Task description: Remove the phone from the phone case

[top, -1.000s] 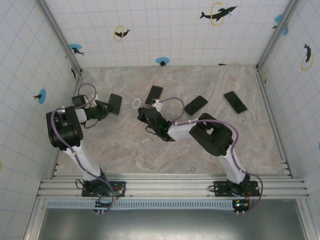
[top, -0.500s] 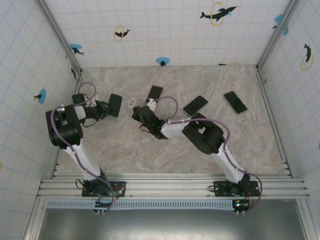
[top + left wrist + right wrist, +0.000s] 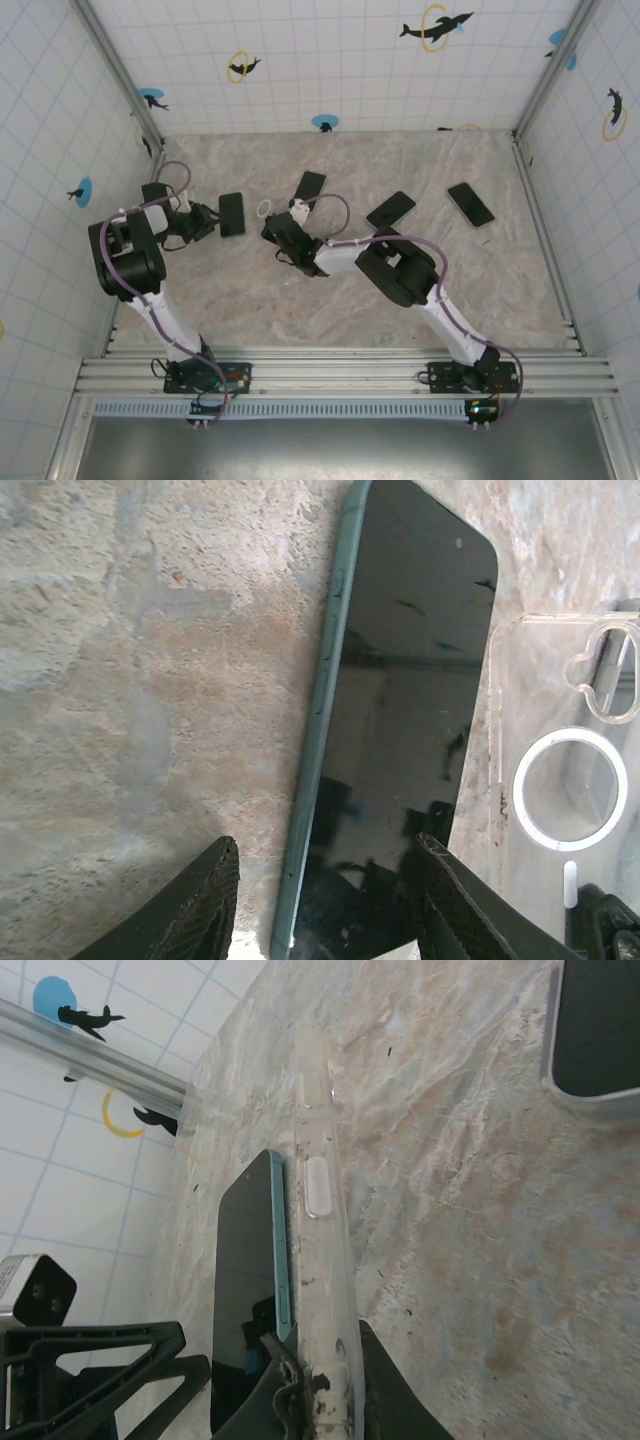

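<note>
Already the phone (image 3: 400, 710) lies beside the clear case (image 3: 548, 705).

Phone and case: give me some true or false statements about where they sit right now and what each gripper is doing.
1. The phone is out of the clear case. True.
2. The right gripper is open and empty. False: it is shut on the case's edge.
3. The left gripper is clamped tight on the phone. False: its fingers stand apart on either side of the phone's near end, with a gap showing at one side.
4. The phone lies screen up on the table. True.
</note>
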